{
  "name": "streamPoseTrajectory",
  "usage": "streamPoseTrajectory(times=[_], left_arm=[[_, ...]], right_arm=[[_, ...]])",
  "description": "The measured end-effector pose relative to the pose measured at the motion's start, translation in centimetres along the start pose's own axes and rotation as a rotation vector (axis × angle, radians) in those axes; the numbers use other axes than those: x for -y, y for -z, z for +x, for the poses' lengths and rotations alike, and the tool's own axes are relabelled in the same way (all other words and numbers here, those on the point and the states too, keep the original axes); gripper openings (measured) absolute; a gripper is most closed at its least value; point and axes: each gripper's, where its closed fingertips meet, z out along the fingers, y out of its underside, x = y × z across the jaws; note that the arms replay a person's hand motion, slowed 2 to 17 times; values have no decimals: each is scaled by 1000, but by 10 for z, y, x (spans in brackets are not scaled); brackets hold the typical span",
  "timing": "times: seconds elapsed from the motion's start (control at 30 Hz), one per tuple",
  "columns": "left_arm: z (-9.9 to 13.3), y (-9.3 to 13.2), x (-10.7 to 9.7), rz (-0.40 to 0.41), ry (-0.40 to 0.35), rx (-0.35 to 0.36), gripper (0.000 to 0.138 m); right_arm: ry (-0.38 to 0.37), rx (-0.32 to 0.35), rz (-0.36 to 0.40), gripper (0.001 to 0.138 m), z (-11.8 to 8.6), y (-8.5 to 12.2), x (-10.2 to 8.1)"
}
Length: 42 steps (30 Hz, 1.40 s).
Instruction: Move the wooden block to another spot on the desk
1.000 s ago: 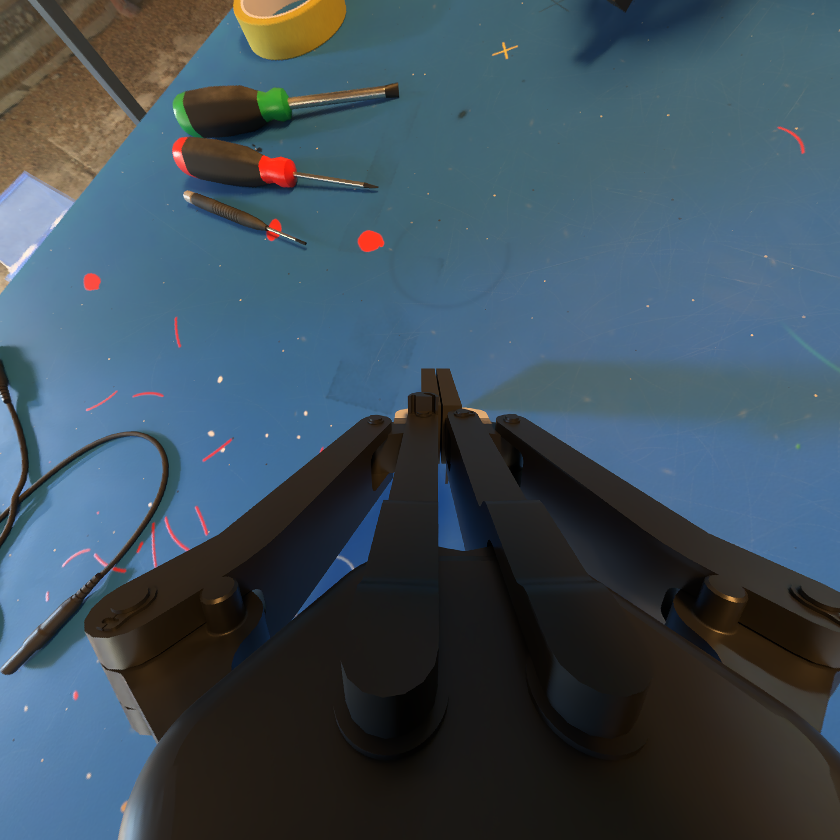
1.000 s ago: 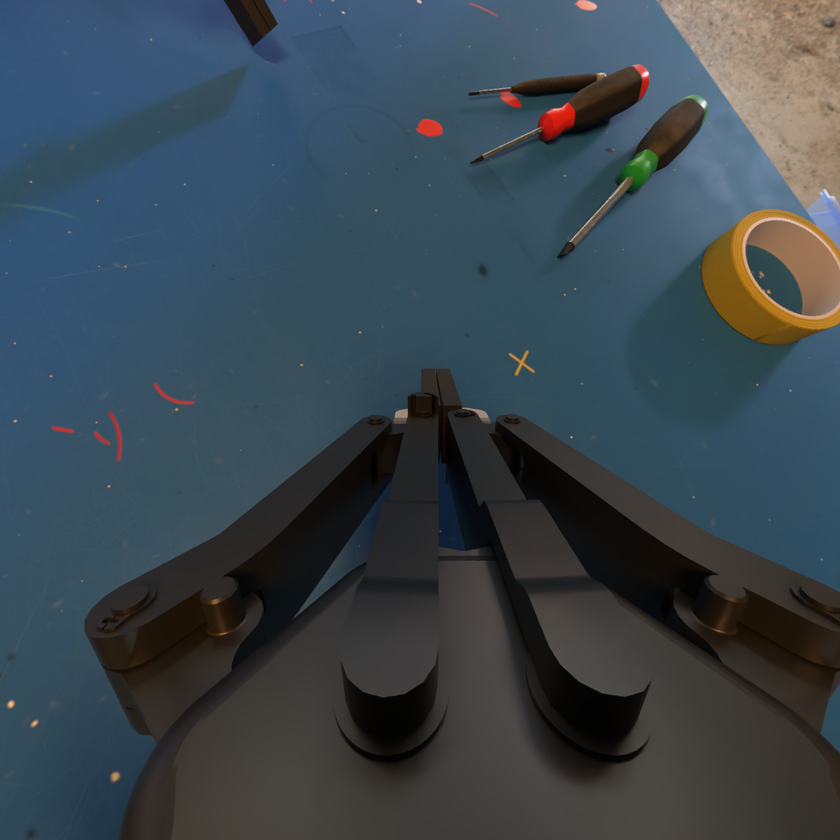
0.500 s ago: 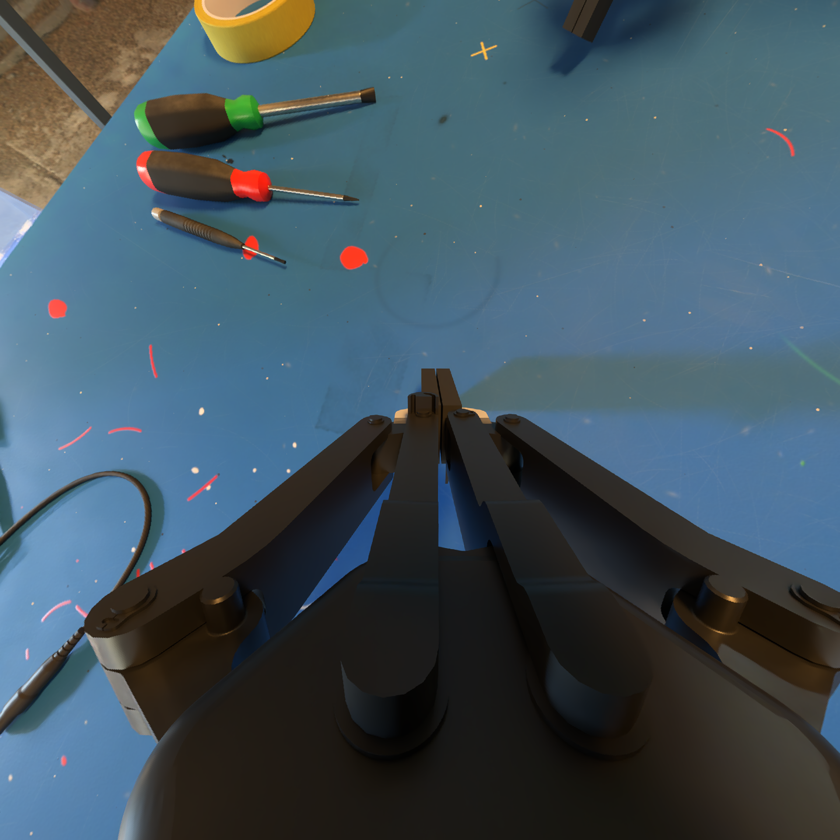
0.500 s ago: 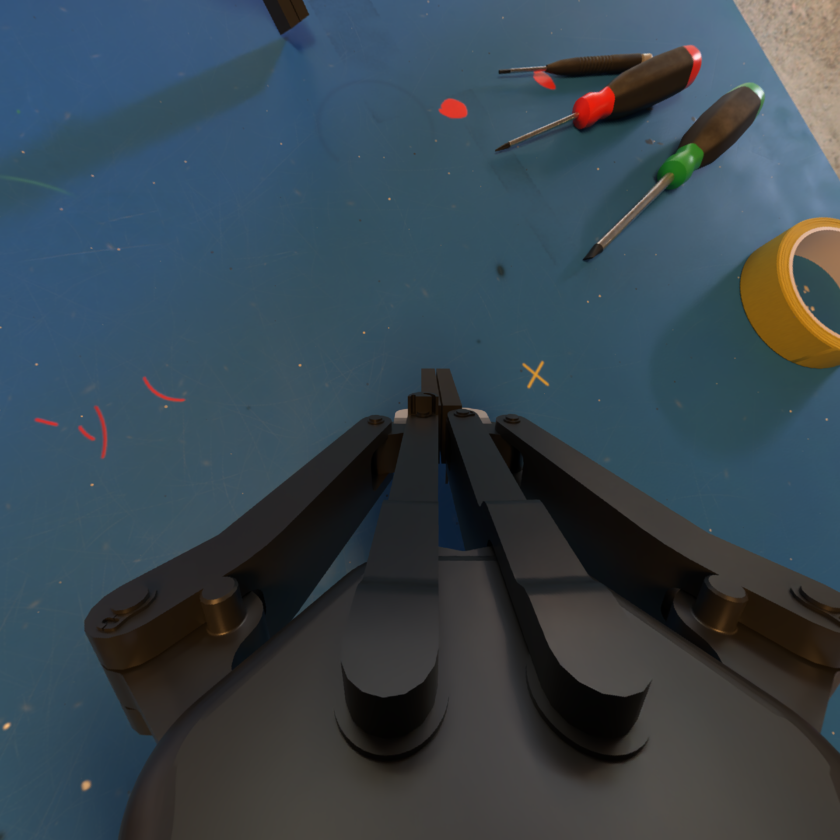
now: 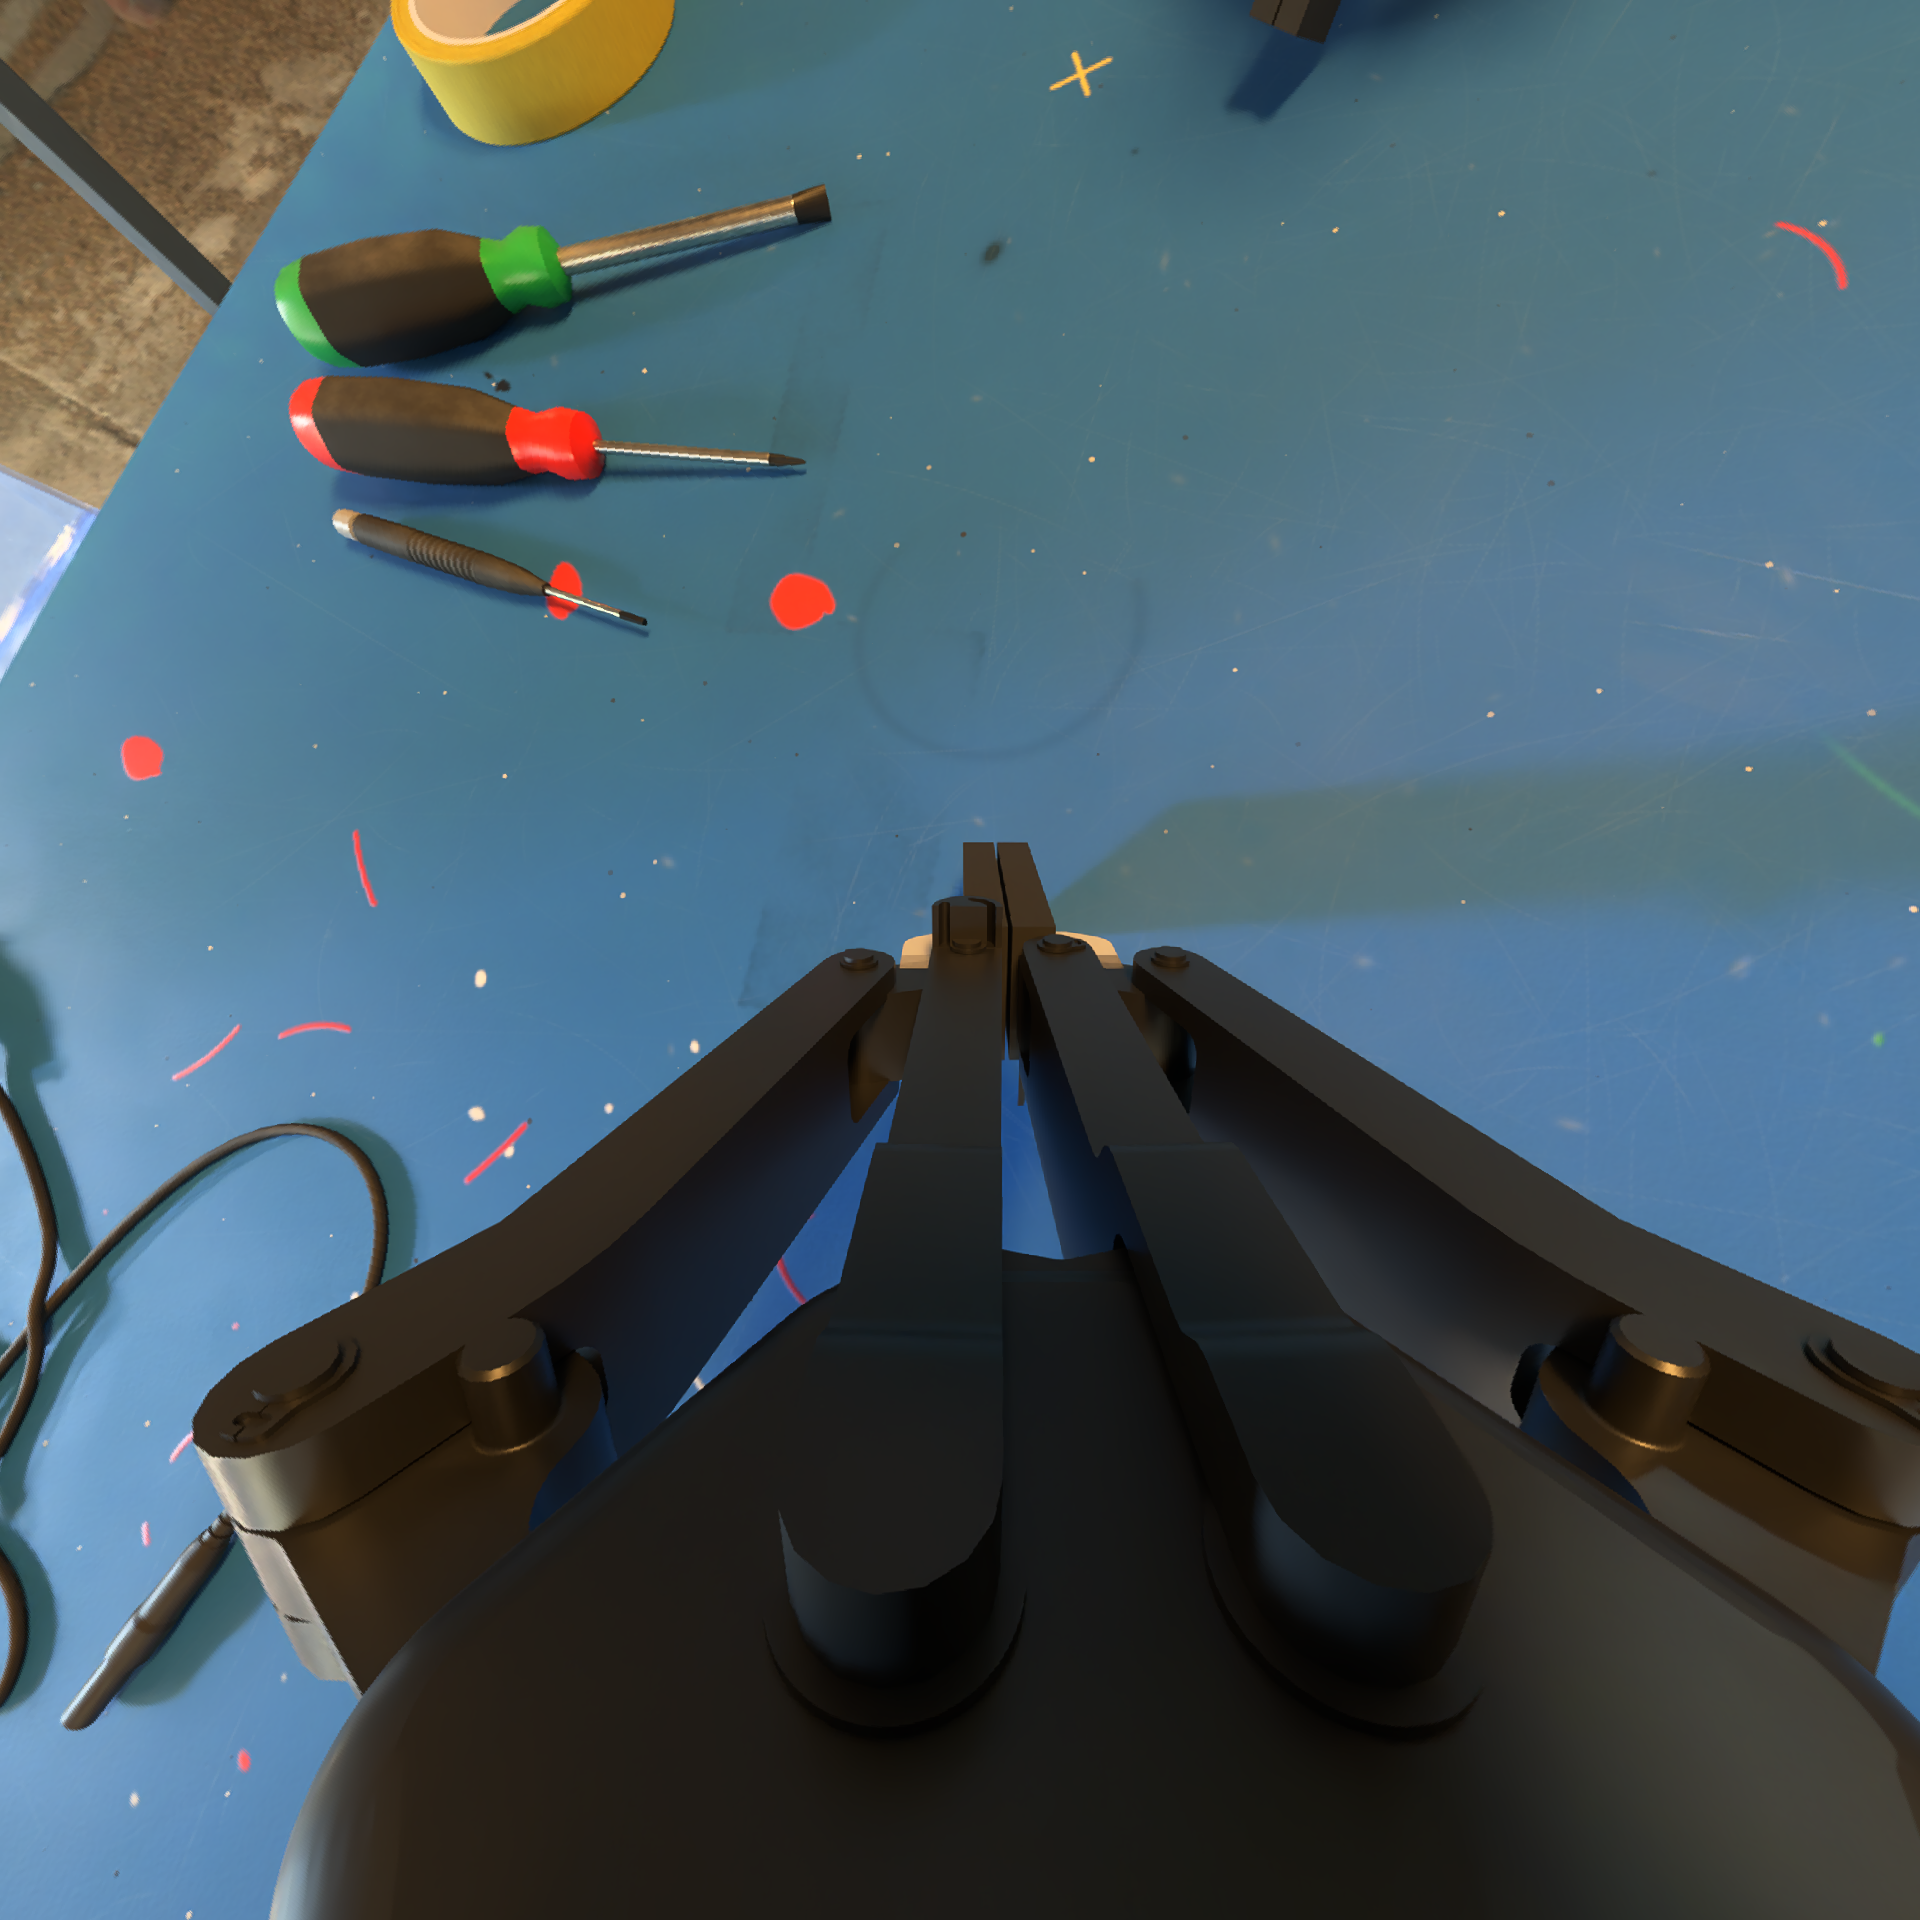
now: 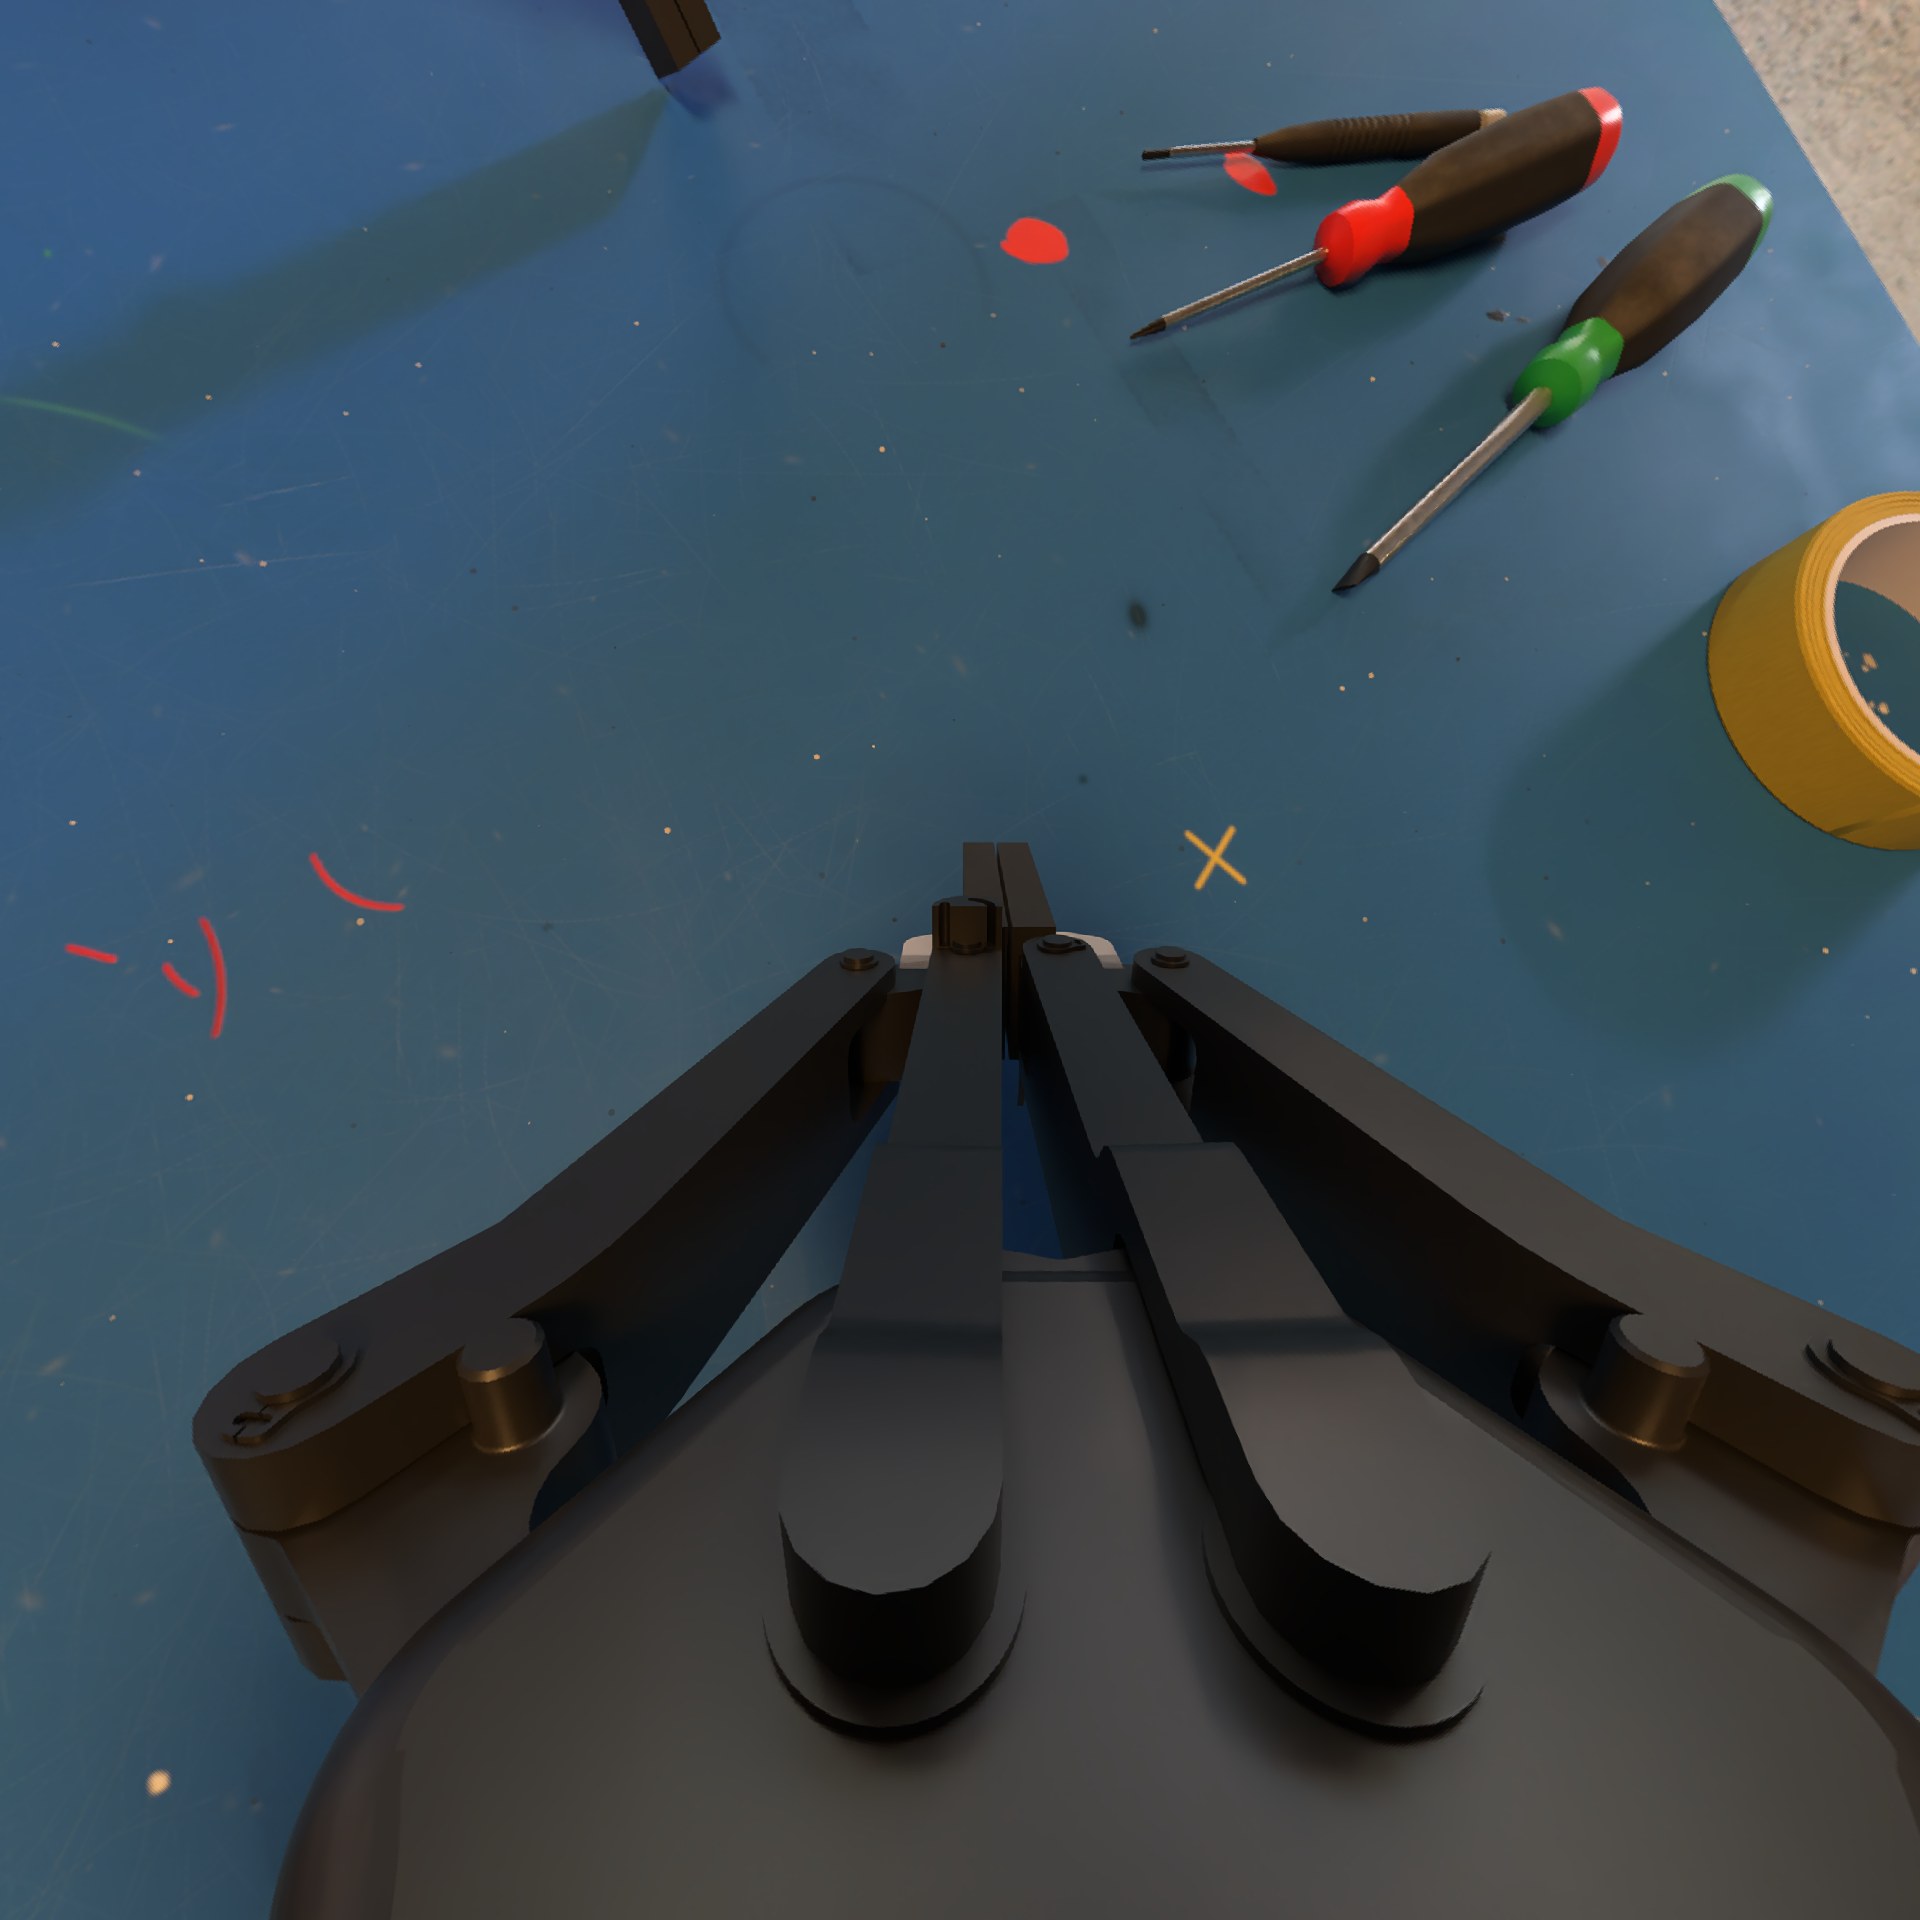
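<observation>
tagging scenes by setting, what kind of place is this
Probably a workshop bench: a scuffed, paint-flecked blue desk with screwdrivers laid side by side, a roll of yellow tape and a loose black cable.

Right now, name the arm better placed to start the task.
Neither left nor right can be picked: no wooden block shows in either wrist view. The left gripper and the right gripper both hang shut, holding nothing, above the blue desk. The block must be found first.
</observation>
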Motion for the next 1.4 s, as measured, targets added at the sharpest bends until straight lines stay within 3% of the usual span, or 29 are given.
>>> streamPoseTrajectory(times=[0.5, 0.6, 0.73, 0.93, 1.2, 1.4], left_arm=[[5, 4, 0, -1, -5, -18, 1], [7, 5, 1, -2, -5, -16, 1], [11, 6, 1, -1, -8, -16, 1], [13, 8, 0, 4, 2, -14, 1], [17, 11, -2, 3, 0, -28, 1], [17, 10, -8, -32, -20, -3, 1]], right_arm=[[55, 39, -35, 1, -5, 2, 0], [57, 67, -37, 1, -10, 3, -1], [44, 154, -28, 1, -28, 2, -1], [62, 82, -13, 1, -27, 5, -2], [91, 34, -16, 1, -28, 9, -3], [45, -2, 32, 1, -16, 20, 0]])
